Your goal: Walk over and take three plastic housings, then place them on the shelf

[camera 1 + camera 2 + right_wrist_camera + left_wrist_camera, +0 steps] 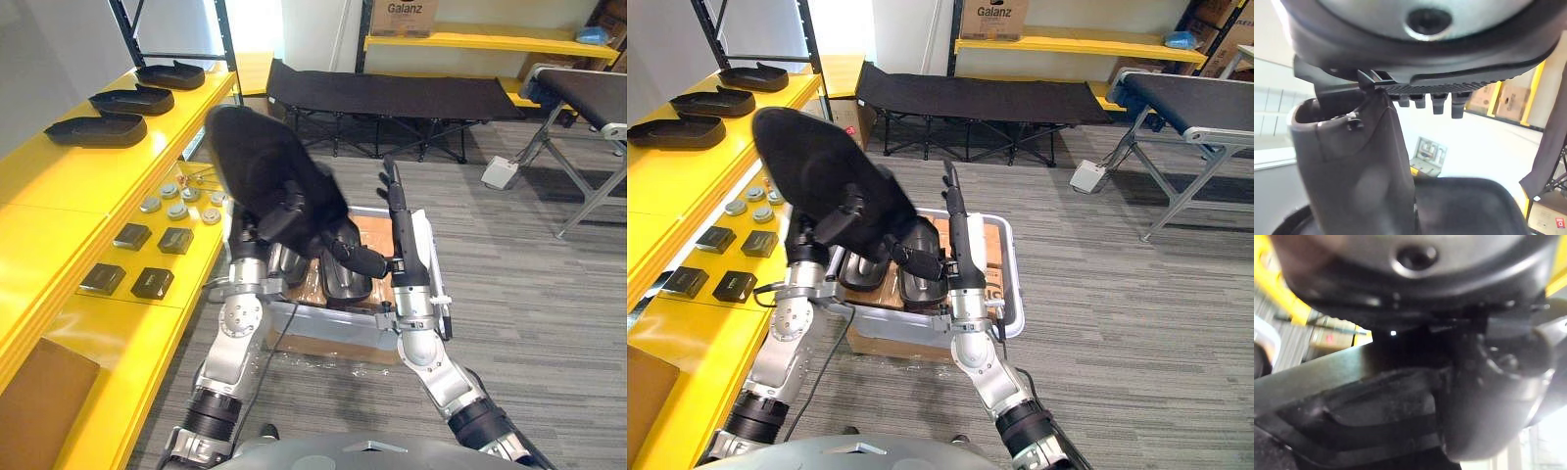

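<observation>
Head views, left arm: it rises from the near left, bent at the elbow, with the left hand [291, 209] lifted above the crate [333, 331] on the floor.
Head views, left hand: the fingers are curled onto the held housing [253, 157], a big black plastic shell. It is raised and tilted, with its far end leaning toward the yellow shelf [88, 186] on the left.
Head views, right arm: the forearm stands nearly upright, just right of the held housing.
Head views, right hand [397, 230]: the fingers are straight, point up and hold nothing. The thumb reaches left toward the held housing; I cannot tell whether it touches.
Head views, other housings: three housings on the shelf [98, 130] lie in a row at the far left. More housings in the crate [343, 279] lie under both hands.
Head views, writing: a cardboard box [404, 15], far back and up high, carries print on its front.
Left wrist view, grip: the left thumb [1488, 396] bends over the held housing's dark surface, close against the palm.
Right wrist view, hand: the right thumb [1352, 166] stands out and the fingers [1432, 100] are straight in a short row. The housing's black rounded edge shows beyond the thumb.
Right wrist view, writing: a red label on a distant carton [1545, 215] is too small to read.
</observation>
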You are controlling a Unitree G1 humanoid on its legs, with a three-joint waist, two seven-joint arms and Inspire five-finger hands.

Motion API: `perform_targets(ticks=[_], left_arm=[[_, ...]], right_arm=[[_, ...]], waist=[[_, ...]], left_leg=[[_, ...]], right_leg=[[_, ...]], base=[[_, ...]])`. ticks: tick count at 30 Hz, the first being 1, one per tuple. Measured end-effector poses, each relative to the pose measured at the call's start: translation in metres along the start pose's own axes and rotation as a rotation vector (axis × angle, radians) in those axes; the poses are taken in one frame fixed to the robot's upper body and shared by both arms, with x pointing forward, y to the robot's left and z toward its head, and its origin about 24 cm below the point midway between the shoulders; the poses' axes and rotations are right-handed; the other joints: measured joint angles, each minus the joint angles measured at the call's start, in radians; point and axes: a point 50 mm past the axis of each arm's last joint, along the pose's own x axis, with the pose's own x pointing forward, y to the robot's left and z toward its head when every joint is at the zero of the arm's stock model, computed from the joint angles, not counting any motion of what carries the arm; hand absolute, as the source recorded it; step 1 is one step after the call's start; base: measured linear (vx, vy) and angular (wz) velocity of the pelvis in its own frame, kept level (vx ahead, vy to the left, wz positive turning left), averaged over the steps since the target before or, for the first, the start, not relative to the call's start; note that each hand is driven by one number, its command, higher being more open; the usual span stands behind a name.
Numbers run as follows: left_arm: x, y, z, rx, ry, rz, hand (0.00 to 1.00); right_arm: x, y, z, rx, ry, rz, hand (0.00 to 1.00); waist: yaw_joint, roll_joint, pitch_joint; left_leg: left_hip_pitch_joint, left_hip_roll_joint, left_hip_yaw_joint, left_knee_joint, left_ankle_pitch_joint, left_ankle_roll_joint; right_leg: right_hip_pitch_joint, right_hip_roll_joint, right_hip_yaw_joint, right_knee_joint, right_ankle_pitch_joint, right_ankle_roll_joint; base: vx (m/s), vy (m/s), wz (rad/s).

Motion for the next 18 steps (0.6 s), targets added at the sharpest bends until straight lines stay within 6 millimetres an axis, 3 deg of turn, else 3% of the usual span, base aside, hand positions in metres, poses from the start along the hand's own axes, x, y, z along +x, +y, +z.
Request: perform_targets(ticks=[5,10,13,18], left_arm=[[-0.003,0.038,0.002,0.241,-0.059,0.195,0.00],[-0.007,0.059,0.013,0.514,-0.177,0.246,0.00],[-0.014,0.064,0.018,0.504,-0.185,0.230,0.00],[-0.039,0.069,0.000,0.302,-0.042,0.175,0.00]], right_arm=[[-0.012,-0.013,-0.013,0.029,0.128,-0.093,1.00],[-0.029,-0.026,-0.028,0.152,0.281,-0.094,1.00],[-0.051,-0.034,-0.040,0.181,0.408,-0.049,1.00],[-0.079,-0.053,-0.052,0.194,0.538,-0.090,1.00]], waist=[[0.007,0.000,0.000],[0.008,0.003,-0.002],[0.001,0.010,-0.006],[-0.004,0.020,-0.009]], left_leg=[[-0.004,0.000,-0.002,0.000,-0.002,-0.002],[-0.021,0.000,0.001,0.001,-0.004,-0.003],[-0.022,0.000,0.011,0.002,-0.003,-0.002],[-0.010,0.002,0.038,0.003,-0.010,-0.006]], right_leg=[[-0.002,0.000,-0.004,0.000,-0.007,-0.003],[-0.019,0.000,-0.002,0.000,-0.008,-0.005],[-0.023,0.000,0.007,0.000,-0.008,-0.004],[-0.026,0.001,0.036,0.000,-0.001,0.004]], base=[[0.00,-0.001,0.02],[0.00,0.000,0.00],[0.03,0.000,-0.09],[0.02,0.001,-0.17]])
